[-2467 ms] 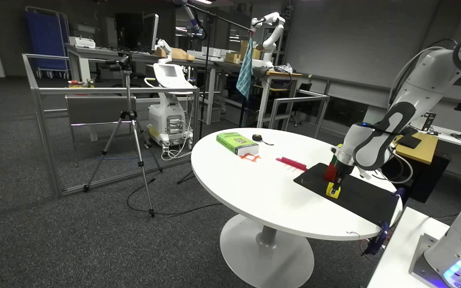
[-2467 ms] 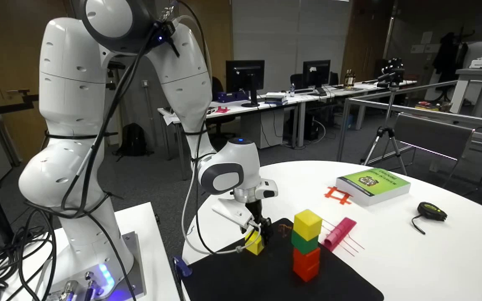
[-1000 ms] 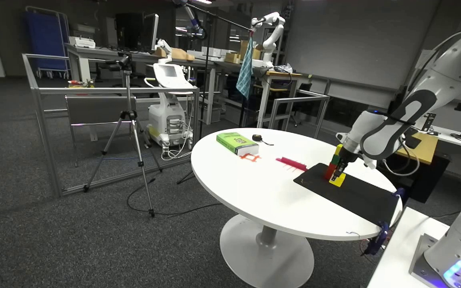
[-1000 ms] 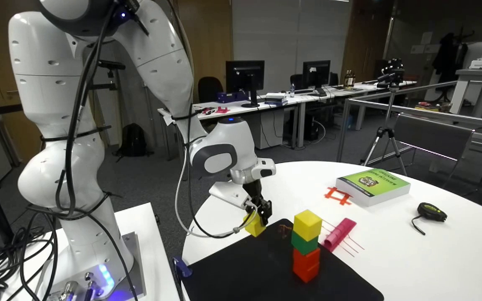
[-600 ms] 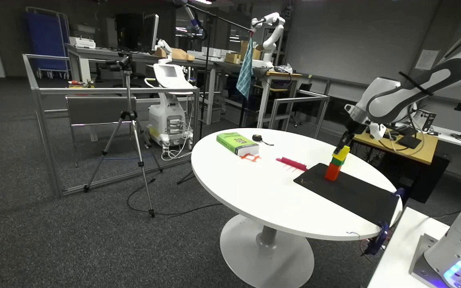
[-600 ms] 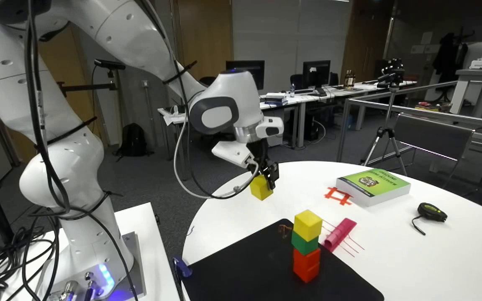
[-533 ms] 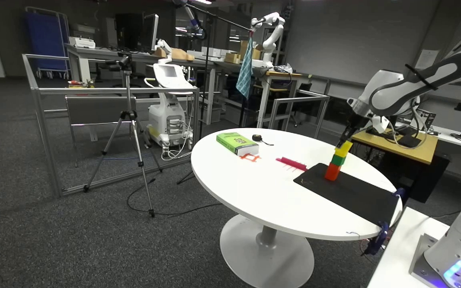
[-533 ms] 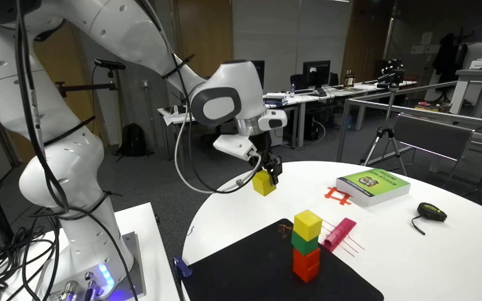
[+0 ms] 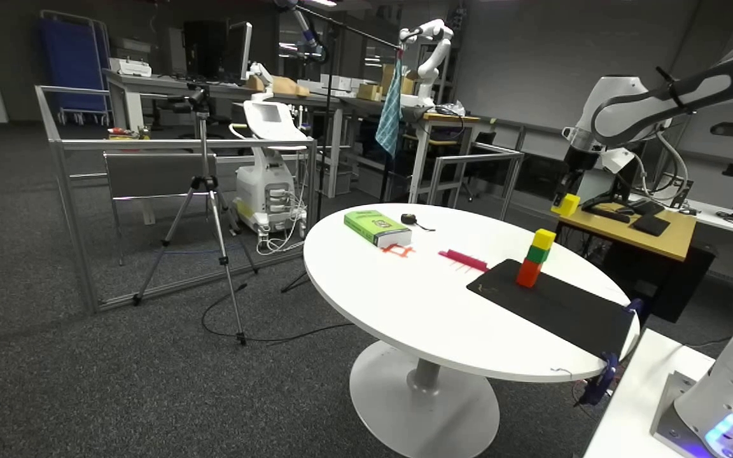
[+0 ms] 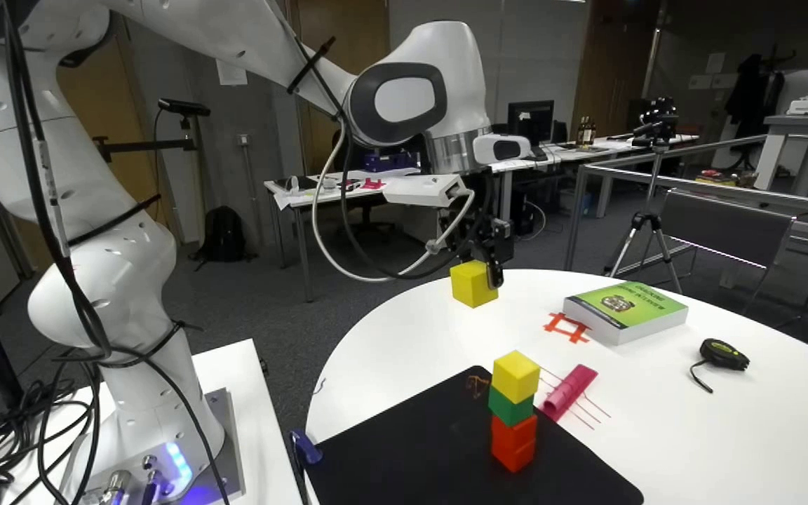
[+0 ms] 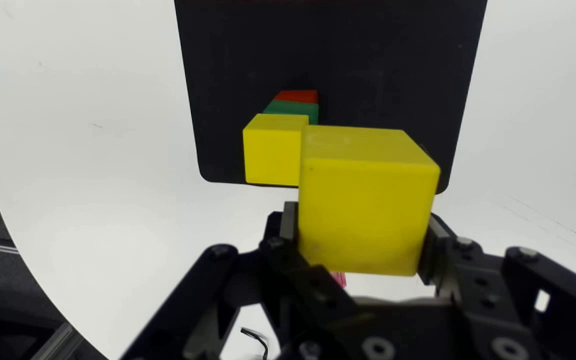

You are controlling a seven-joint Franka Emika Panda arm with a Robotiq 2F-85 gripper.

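Counter (image 9: pixel 392 299), round and white, bears a black mat (image 9: pixel 564 312) at one edge. Just off the mat's clamped end, a white robot arm (image 10: pixel 236 55) is mounted on a separate stand (image 9: pixel 630 407), its upper links higher than the mat. Well apart from the mat's opposite end lies a thick book (image 10: pixel 625 314) with a green cover. On the mat, toward that opposite end, stands a tower (image 10: pixel 513 414) of blocks: yellow on top, green next, red below. Blue clamps (image 9: pixel 602 381) sit on the counter's rim at the mat's clamped end. A pinkish-red curved strip (image 10: pixel 571 393) lies just beside the mat's opposite end. Between the mat and the book, nearer the book, is an orange-red lattice (image 10: pixel 578 335). A dark tape measure (image 10: pixel 724 355), its strap trailing, rests well apart from the mat, farther off than the strip. Pinched between the jaws, a yellow block (image 11: pixel 365 215) hangs in the air, higher than the mat and apart from the tower; whether it is straight over the mat, I cannot tell. In the wrist view it partly hides the tower's top block (image 11: pixel 272 156).
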